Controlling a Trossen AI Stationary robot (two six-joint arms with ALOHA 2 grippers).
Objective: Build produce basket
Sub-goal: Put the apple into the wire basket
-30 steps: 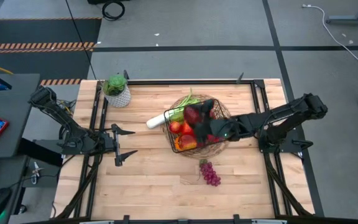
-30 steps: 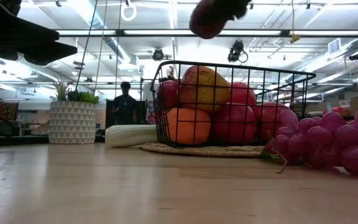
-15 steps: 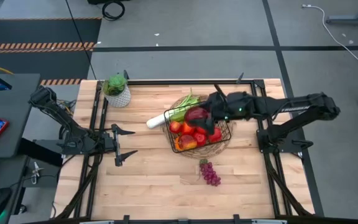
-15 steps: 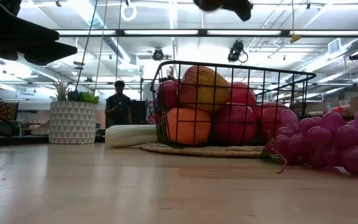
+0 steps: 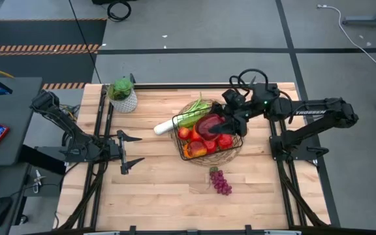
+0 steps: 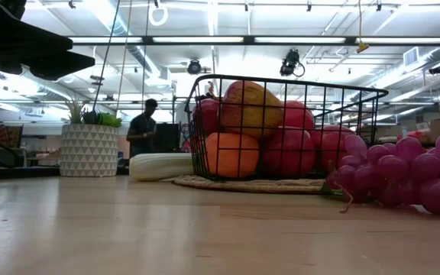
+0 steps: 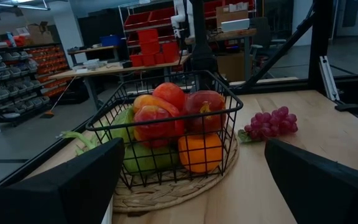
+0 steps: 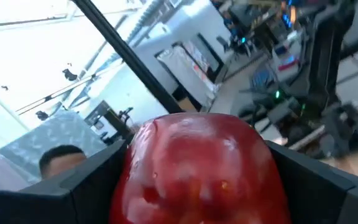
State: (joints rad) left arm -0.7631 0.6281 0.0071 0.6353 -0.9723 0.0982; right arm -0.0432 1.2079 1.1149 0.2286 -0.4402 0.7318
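The black wire basket [image 5: 178, 140] stands on a round wicker mat [image 5: 230, 156] at the table's middle, filled with red apples, an orange piece and green pieces; it also shows in the low view [image 6: 357, 99] and the left wrist view [image 7: 225, 102]. My right gripper [image 5: 215, 123] is over the basket, shut on a dark red apple [image 5: 207, 124]. Purple grapes [image 5: 221, 181] lie on the table near the basket. A white-and-green leek [image 5: 165, 126] lies against the basket's left side. My left gripper [image 5: 130, 151] waits open at the table's left. My right gripper pinches the dark red apple's two sides [image 8: 142, 168] between its two fingers [image 8: 73, 183], which come from the table's right side. The apple is lifted clear, above the produce in the basket.
A white patterned pot with a green plant [image 5: 123, 95] stands at the far left corner. Bare wood lies at the table's near side and between my left gripper and the basket. A person [image 6: 142, 126] stands in the room beyond the table.
My right gripper has gone up with the red apple, out of the top of the low view, and has turned. The apple stays over the basket. The person in the background has shifted.
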